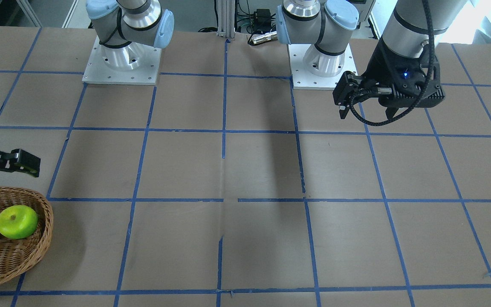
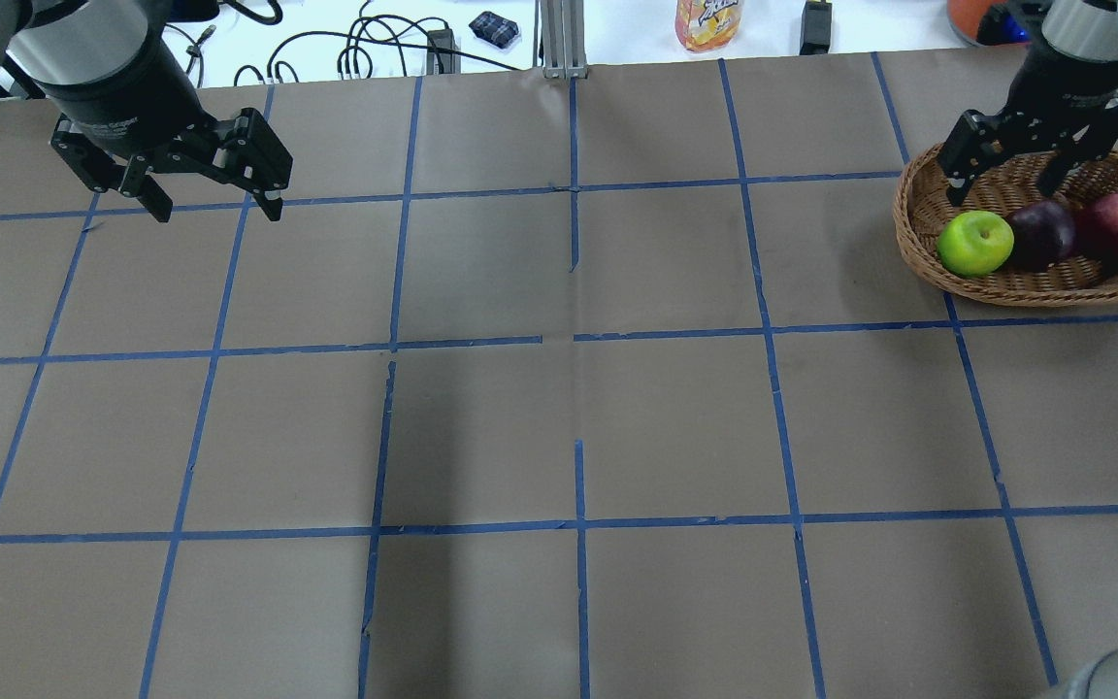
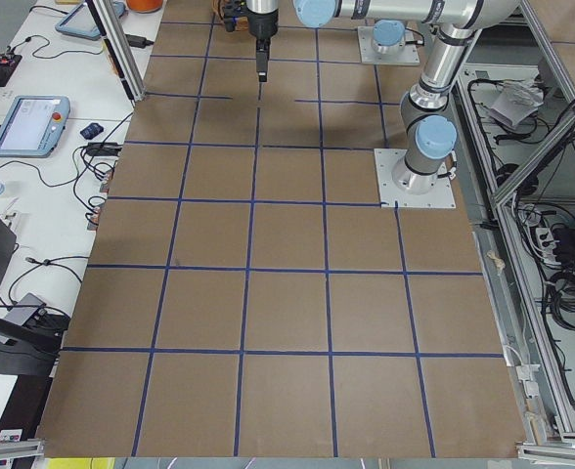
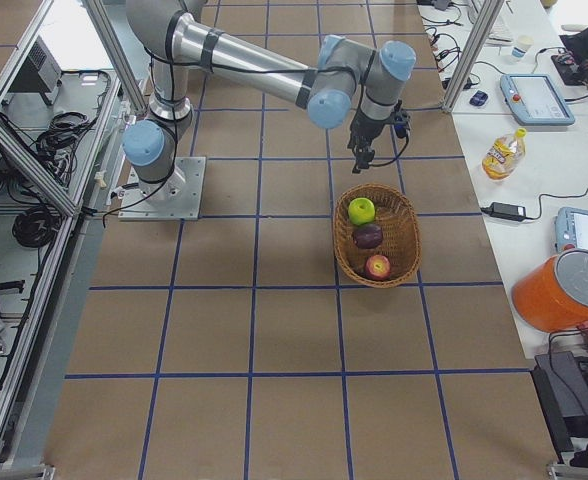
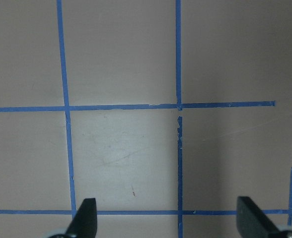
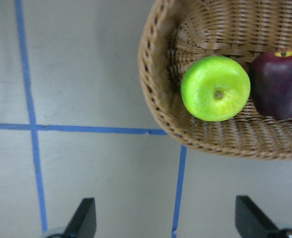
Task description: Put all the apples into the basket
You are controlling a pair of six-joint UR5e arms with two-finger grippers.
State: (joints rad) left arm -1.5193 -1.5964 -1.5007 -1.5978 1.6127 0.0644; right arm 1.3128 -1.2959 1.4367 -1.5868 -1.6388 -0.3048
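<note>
The wicker basket point(image 2: 1005, 283) sits at the far right of the table. In it lie the green apple point(image 2: 974, 243), the maroon apple point(image 2: 1041, 234) and the red apple point(image 2: 1117, 221), side by side. My right gripper point(image 2: 1001, 183) is open and empty, hovering above the basket's rim near the green apple. Its wrist view shows the green apple point(image 6: 215, 88) and maroon apple point(image 6: 280, 84) inside the basket point(image 6: 151, 84), with the open gripper point(image 6: 166, 218) over bare table. My left gripper point(image 2: 217, 202) is open and empty above the far left of the table, seen also in its wrist view point(image 5: 168, 218).
The brown table is marked with a grid of blue tape. The two arm bases point(image 1: 122, 64) point(image 1: 322, 64) stand at the robot's edge. A drink bottle point(image 2: 709, 19) and cables lie beyond the far edge. An orange bucket point(image 4: 564, 290) stands off the table.
</note>
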